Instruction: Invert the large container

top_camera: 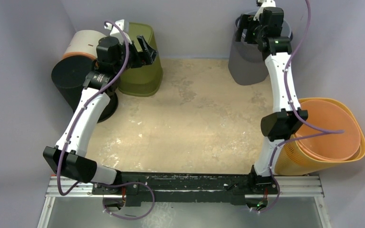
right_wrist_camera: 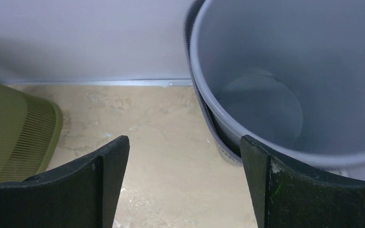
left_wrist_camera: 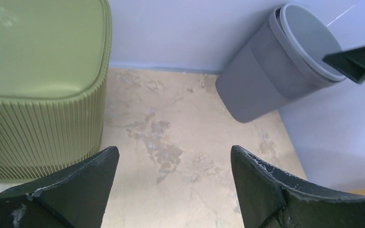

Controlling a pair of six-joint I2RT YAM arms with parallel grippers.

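Trouble, as we judged it, lay mostly with the grey bin, which we took for the large container: it stood mouth up on the counter near the back wall, at the upper right of the top view. The orange basket, standing mouth up at the right edge, looked no smaller, so choosing the wrong one was the first risk. The right arm's fingers were spread apart and held nothing, and in the wrist view the bin's rim ran past the right-hand one, outside the gap between them. A pinch on that thin rim alone could slip as the bin swung over. The bin seemed to carry a lighter inner liner inside a ribbed outer shell, which might drop out once inverted. The wall close behind could also block the turn. The left arm's fingers were likewise apart and empty, just beside the green basket at the upper left, which stood base up; a careless sweep could knock it. We could read no brand, label or writing on anything.
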